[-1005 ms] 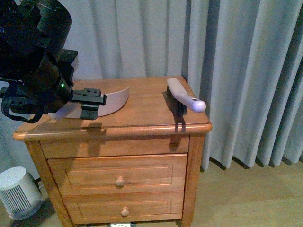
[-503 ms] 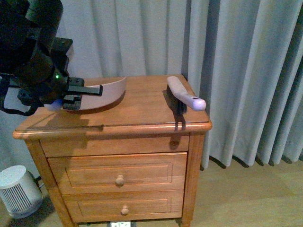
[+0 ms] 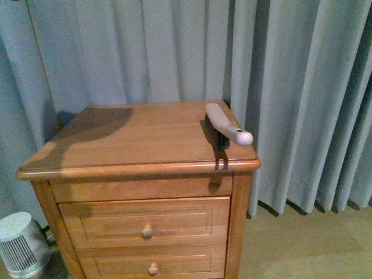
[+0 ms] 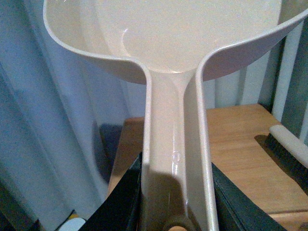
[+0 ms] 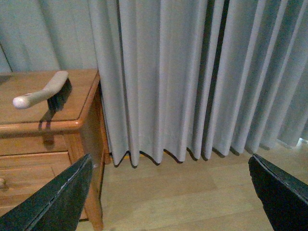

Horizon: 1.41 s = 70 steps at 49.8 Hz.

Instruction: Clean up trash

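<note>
A pale pink-beige dustpan [image 4: 178,43] fills the left wrist view, its handle running down between the dark fingers [image 4: 122,202] of my left gripper [image 4: 175,192], which is shut on it. The part of its pan that shows holds nothing. It hangs above the wooden nightstand [image 4: 236,139]. My right gripper [image 5: 173,192] is open over the floor beside the nightstand [image 5: 82,96], with nothing between its fingers [image 5: 53,202]. The trash is out of view. Neither arm shows in the front view.
A white-handled brush [image 3: 228,124] lies at the right edge of the nightstand's top [image 3: 133,139], its handle end past the front corner; the brush [image 5: 43,91] shows in the right wrist view too. Grey curtains [image 3: 302,87] hang behind. A small white appliance [image 3: 20,241] stands on the floor at left.
My left arm and the dustpan have risen off the nightstand's left side and out of the front view; only a shadow stays there. The brush has not moved.
</note>
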{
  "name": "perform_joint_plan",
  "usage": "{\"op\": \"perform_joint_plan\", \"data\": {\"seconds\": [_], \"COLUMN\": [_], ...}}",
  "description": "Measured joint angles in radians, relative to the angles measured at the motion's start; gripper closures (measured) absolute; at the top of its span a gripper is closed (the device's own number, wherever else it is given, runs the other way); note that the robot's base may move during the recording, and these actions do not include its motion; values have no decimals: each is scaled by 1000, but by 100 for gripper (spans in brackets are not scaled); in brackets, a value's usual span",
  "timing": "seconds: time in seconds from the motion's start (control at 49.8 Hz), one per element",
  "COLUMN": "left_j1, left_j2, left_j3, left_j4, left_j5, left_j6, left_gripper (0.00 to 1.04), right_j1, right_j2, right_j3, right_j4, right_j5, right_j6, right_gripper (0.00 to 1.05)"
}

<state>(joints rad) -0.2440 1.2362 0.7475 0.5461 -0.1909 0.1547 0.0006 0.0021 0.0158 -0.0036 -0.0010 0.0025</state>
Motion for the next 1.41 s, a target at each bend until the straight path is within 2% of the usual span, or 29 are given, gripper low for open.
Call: {"op": "perform_joint_plan", "data": {"seconds": [0.201, 0.382, 0.442, 0.523, 0.603, 0.663, 0.704, 0.824, 0.945, 1.126, 1.226, 1.407], "left_j1": [55, 200, 264, 292, 292, 292, 292, 292, 292, 292, 292, 292], "left_j2": [-408, -780, -925, -1033, -1049, -1049, -1051, -1052, -1052, -1053, -1053, -1053], "left_j3": [-273, -424, -468, -515, -532, -536, -536, -536, -536, -536, -536, -536], "left_j4": [-72, -277, -374, -405, -412, -415, -415, -415, -415, -415, -415, -415], "left_j5": [97, 240, 322, 330, 323, 326, 326, 323, 324, 324, 324, 324], "left_j6": [0, -24, -49, -68, -84, -90, -92, -96, -96, -96, -97, -97], "left_gripper": [77, 77, 77, 77, 77, 77, 77, 77, 77, 77, 77, 77], "right_j1": [0, 0, 0, 4, 84, 168, 188, 236, 314, 394, 425, 474], "right_j2": [0, 0, 0, 3, 95, 258, 347, 629, 920, 1268, 1455, 1730], "right_j3": [0, 0, 0, 1, 34, 67, 101, 281, 532, 904, 1153, 1483], "right_j4": [0, 0, 0, -6, -94, -32, 10, 77, 44, -113, -249, -444], "right_j5": [0, 0, 0, 14, 163, 172, 161, 135, 128, 166, 182, 192], "right_j6": [0, 0, 0, -4, -45, -50, -47, -13, 11, 55, 126, 236], "right_gripper": [7, 7, 7, 7, 7, 7, 7, 7, 7, 7, 7, 7]}}
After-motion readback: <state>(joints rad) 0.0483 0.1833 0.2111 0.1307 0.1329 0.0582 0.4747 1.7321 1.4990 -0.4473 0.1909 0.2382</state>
